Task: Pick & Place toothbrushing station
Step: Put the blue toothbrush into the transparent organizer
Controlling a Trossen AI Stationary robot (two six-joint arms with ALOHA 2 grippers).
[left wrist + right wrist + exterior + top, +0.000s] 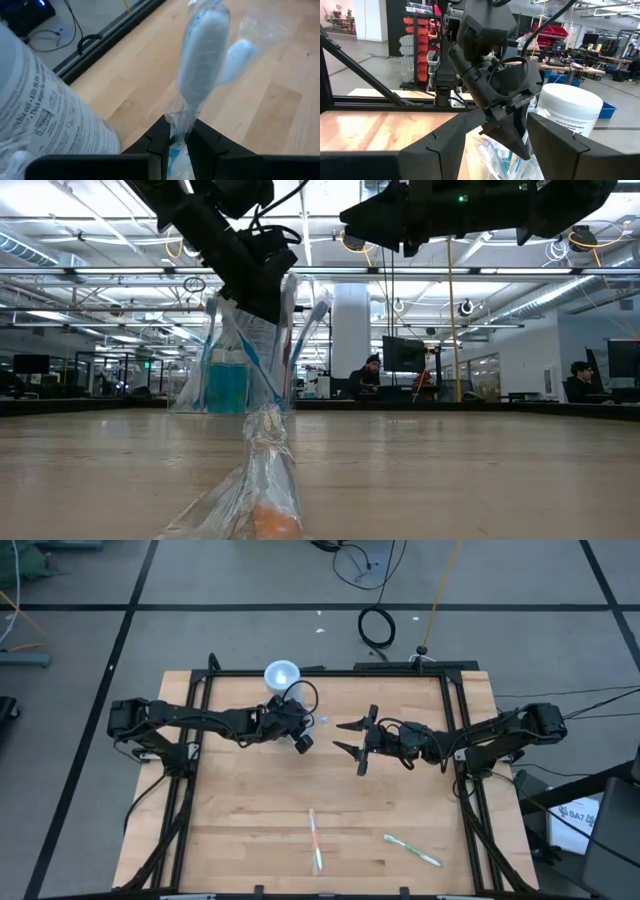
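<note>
The toothbrushing station stands at the table's far edge. Its tall cylinder has a pale round top [281, 673] and a printed label [45, 115], and also shows in the right wrist view [570, 112]. The clear tray part [225, 385] stands on the table beside it. My left gripper [303, 740] is close to the cylinder and shut on a toothbrush in a clear wrapper [202, 65]. My right gripper [350, 738] is open and empty, a little to the right of the left gripper, and faces it. My left gripper pinches the wrapped toothbrush between its two fingers, at the thin neck just behind the pale head [181, 120]. The fingers lie along the brush and slant down from above. The head and the loose wrapper stick out past the fingertips. Whether the far end rests on anything I cannot tell.
Two more wrapped toothbrushes lie near the table's front edge, one in the middle [315, 840] and one to the right [412, 850]. The middle one is close in front of the low view [265, 480]. A dark frame [455, 720] borders the table. People sit in the room beyond.
</note>
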